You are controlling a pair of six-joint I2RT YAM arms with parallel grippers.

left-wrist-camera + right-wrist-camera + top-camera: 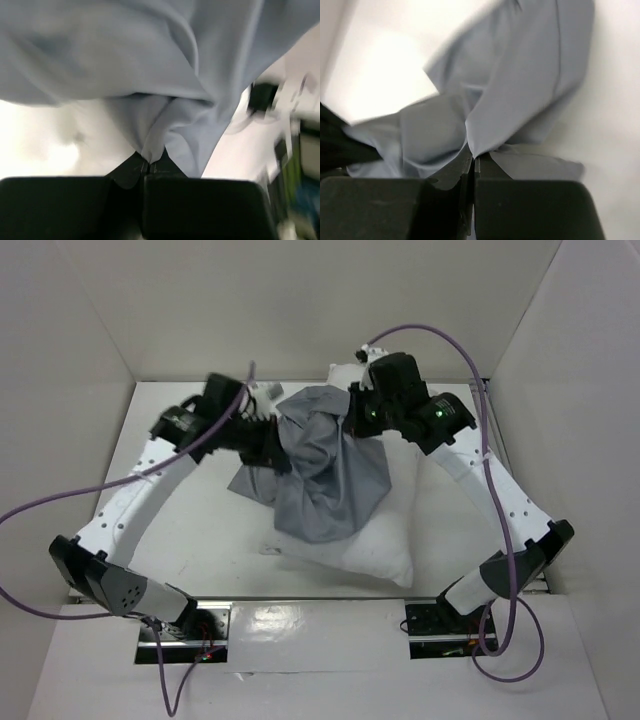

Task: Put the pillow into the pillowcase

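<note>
The grey pillowcase (322, 468) hangs bunched between both arms, draped over the far part of the white pillow (370, 552), which lies on the table and sticks out toward the near right. My left gripper (272, 445) is shut on the pillowcase's left edge; in the left wrist view a fold of the pillowcase (165, 100) is pinched at the gripper's (147, 164) tips. My right gripper (352, 412) is shut on the right edge; in the right wrist view the pillowcase (510, 85) rises from the closed gripper's (473, 158) tips.
White walls (60, 400) box in the table on the left, back and right. A white corner of the pillow (345, 372) shows behind the right gripper. Purple cables (440, 335) loop off both arms.
</note>
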